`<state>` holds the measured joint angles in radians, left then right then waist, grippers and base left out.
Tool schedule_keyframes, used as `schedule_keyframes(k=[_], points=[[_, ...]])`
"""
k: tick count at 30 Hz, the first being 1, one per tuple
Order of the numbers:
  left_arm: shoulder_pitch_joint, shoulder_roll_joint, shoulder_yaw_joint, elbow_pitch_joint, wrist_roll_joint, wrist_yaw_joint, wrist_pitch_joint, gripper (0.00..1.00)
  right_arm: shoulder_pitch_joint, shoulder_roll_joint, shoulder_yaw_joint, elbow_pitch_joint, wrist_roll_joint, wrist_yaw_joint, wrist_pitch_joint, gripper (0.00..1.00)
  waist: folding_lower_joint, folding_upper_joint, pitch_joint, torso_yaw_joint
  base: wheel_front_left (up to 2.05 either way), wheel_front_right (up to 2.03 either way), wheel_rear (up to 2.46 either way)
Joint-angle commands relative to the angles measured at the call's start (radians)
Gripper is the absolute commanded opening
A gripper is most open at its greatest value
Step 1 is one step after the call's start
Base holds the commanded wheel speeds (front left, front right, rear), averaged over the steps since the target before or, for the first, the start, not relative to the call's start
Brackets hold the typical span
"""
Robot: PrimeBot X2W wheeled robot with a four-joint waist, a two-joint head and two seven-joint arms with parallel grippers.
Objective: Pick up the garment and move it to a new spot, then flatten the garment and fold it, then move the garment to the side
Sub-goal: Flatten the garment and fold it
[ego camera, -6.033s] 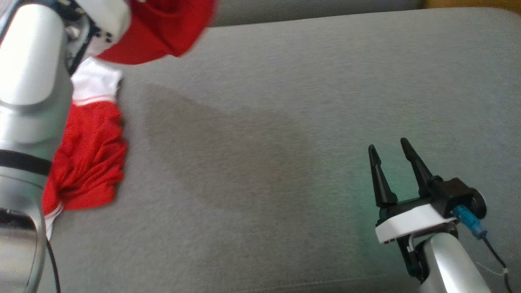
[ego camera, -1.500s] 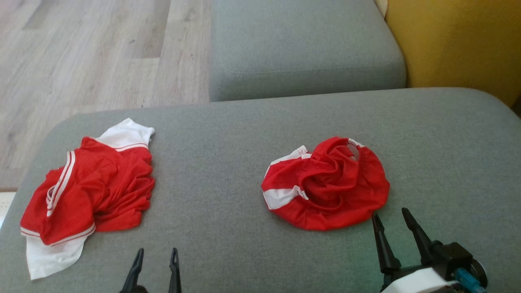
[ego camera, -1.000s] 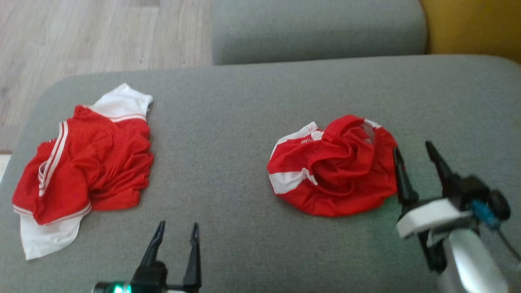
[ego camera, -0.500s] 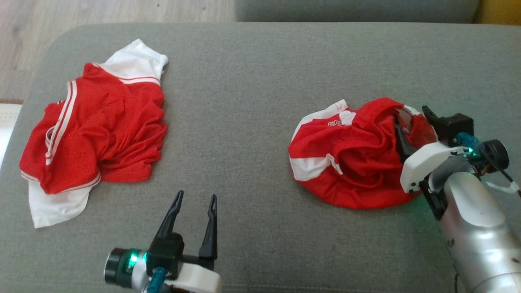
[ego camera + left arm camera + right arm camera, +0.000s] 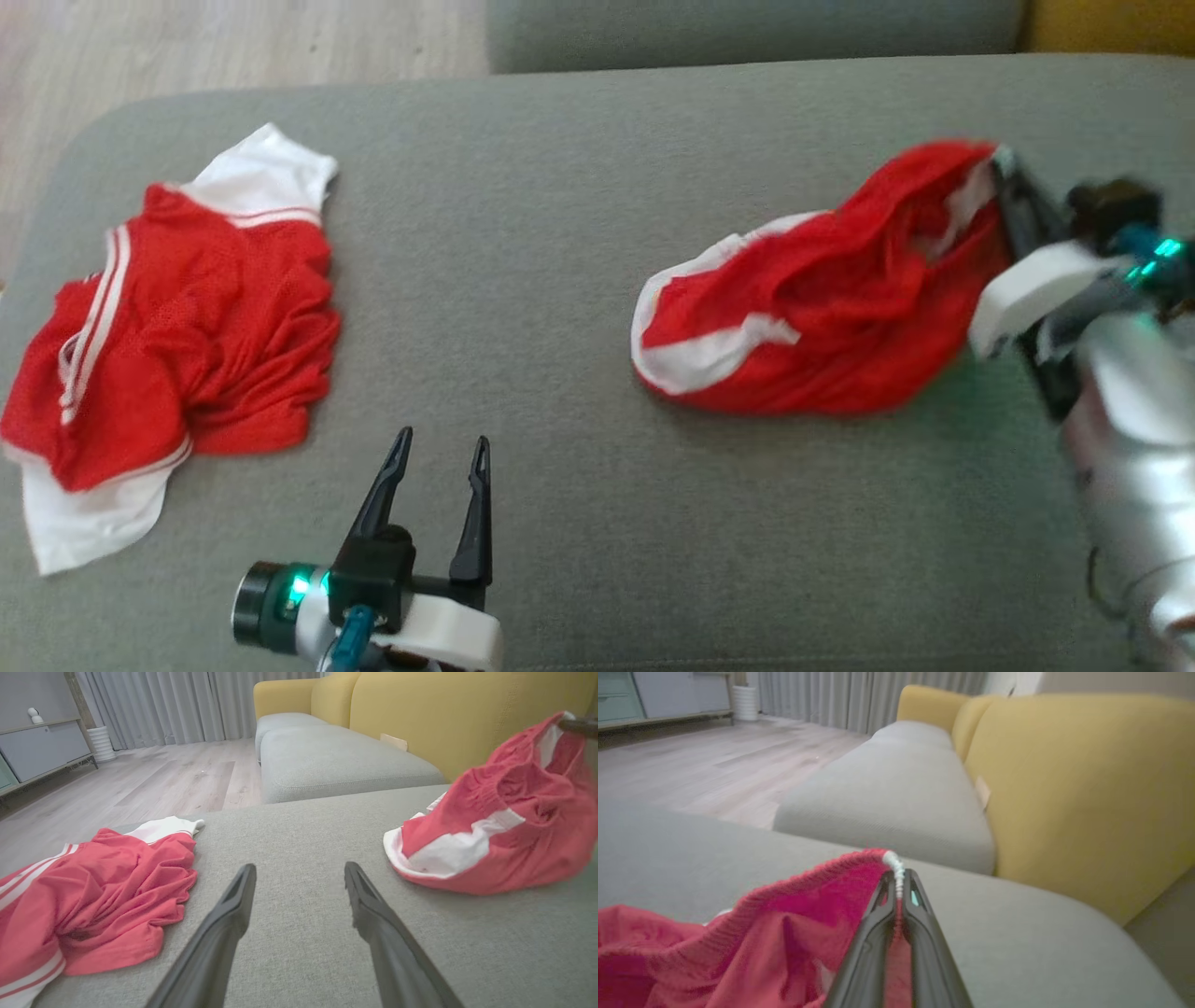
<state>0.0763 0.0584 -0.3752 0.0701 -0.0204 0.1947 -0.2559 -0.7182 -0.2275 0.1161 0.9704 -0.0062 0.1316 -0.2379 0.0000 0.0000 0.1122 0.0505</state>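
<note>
Garment (image 5: 822, 299) edge now aloft between jaws

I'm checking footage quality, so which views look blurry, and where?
Head view: right gripper smeared by motion, left gripper crisp. Right wrist view: the pinched red garment looks soft up close. Left wrist view: mostly sharp, the garment's far edge blurred.

Garment (image 5: 822, 317): thin red cloth, white trim, ribbed hem, matt. Cushion (image 5: 560, 280) beneath it: grey woven fabric, rough. My right gripper (image 5: 899, 878): matt black plastic fingers.
</note>
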Motion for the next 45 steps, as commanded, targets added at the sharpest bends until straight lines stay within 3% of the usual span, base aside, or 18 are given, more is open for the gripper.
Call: schedule_keyframes(k=[1, 6, 10, 17, 21, 23, 26, 27, 28, 29, 30, 36, 37, 38, 45], points=[[-0.022, -0.007, 0.033, -0.036, -0.003, 0.003, -0.006, 1.0, -0.063, -0.018, -0.001, -0.047, -0.014, -0.001, -0.015, 0.0, 0.0, 0.0, -0.023, -0.029, 0.0, 0.0, 0.0], [-0.012, -0.008, 0.033, -0.038, -0.004, 0.008, -0.006, 1.0, -0.137, -0.031, -0.056, -0.125, -0.076, -0.001, -0.016, 0.0, 0.0, 0.0, -0.05, -0.068, 0.0, 0.0, 0.0], [-0.006, -0.008, 0.025, -0.037, -0.006, 0.013, -0.006, 1.0, -0.13, 0.013, -0.057, -0.192, -0.121, -0.001, 0.034, 0.0, 0.0, 0.0, -0.06, -0.076, 0.0, 0.0, 0.0], [-0.009, -0.008, 0.005, -0.034, -0.021, 0.013, -0.006, 1.0, 0.114, 0.137, -0.07, -0.371, -0.154, -0.001, 0.132, 0.0, 0.0, 0.0, -0.06, -0.033, 0.0, 0.0, 0.0], [-0.011, -0.008, 0.001, -0.028, -0.027, 0.005, -0.006, 1.0, 0.316, 0.175, -0.05, -0.5, -0.077, -0.001, 0.171, 0.0, 0.0, 0.0, -0.066, -0.002, 0.0, 0.0, 0.0], [-0.012, -0.008, 0.001, -0.026, -0.031, 0.001, -0.006, 1.0, 0.406, 0.176, 0.026, -0.565, 0.031, -0.001, 0.187, 0.0, 0.0, 0.0, -0.071, 0.011, 0.0, 0.0, 0.0], [-0.015, -0.008, 0.003, -0.025, -0.036, -0.006, -0.006, 1.0, 0.499, 0.177, 0.12, -0.637, 0.1, -0.001, 0.205, 0.0, 0.0, 0.0, -0.077, 0.021, 0.0, 0.0, 0.0], [-0.017, -0.008, 0.002, -0.027, -0.039, -0.007, -0.006, 1.0, 0.519, 0.177, 0.143, -0.656, 0.117, -0.001, 0.204, 0.02, 0.0, 0.0, -0.079, 0.022, 0.0, 0.0, 0.0], [-0.018, -0.008, 0.002, -0.031, -0.044, -0.008, -0.006, 1.0, 0.534, 0.177, 0.164, -0.67, 0.14, -0.001, 0.201, 0.28, 0.0, 0.0, -0.08, 0.022, 0.0, 0.0, 0.0], [-0.018, -0.008, 0.002, -0.031, -0.044, -0.008, -0.006, 1.0, 0.534, 0.177, 0.164, -0.67, 0.14, -0.001, 0.201, 0.28, 0.0, 0.0, -0.08, 0.022, 0.0, 0.0, 0.0], [-0.019, -0.008, 0.002, -0.034, -0.048, -0.008, -0.006, 1.0, 0.542, 0.177, 0.183, -0.681, 0.16, -0.001, 0.194, 0.02, 0.0, 0.0, -0.08, 0.02, 0.0, 0.0, 0.0], [-0.028, -0.008, -0.015, -0.027, -0.048, -0.024, -0.006, 1.0, 0.509, 0.177, 0.264, -0.671, 0.267, -0.001, 0.108, 0.0, 0.0, 0.0, -0.091, 0.022, 0.0, 0.0, 0.0], [-0.03, -0.008, -0.02, -0.024, -0.048, -0.027, -0.006, 1.0, 0.501, 0.177, 0.284, -0.655, 0.286, -0.001, 0.112, 0.64, 0.0, 0.0, -0.094, 0.026, 0.0, 0.0, 0.0], [-0.031, -0.008, -0.024, -0.021, -0.048, -0.029, -0.006, 1.0, 0.495, 0.177, 0.3, -0.642, 0.309, -0.001, 0.114, 1.0, 0.0, 0.0, -0.097, 0.03, 0.0, 0.0, 0.0], [-0.04, -0.008, -0.063, -0.004, -0.075, -0.057, -0.006, 1.0, 0.502, 0.177, 0.362, -0.591, 0.355, -0.001, 0.167, 1.0, 0.0, 0.0, -0.107, 0.043, 0.0, 0.0, 0.0]])
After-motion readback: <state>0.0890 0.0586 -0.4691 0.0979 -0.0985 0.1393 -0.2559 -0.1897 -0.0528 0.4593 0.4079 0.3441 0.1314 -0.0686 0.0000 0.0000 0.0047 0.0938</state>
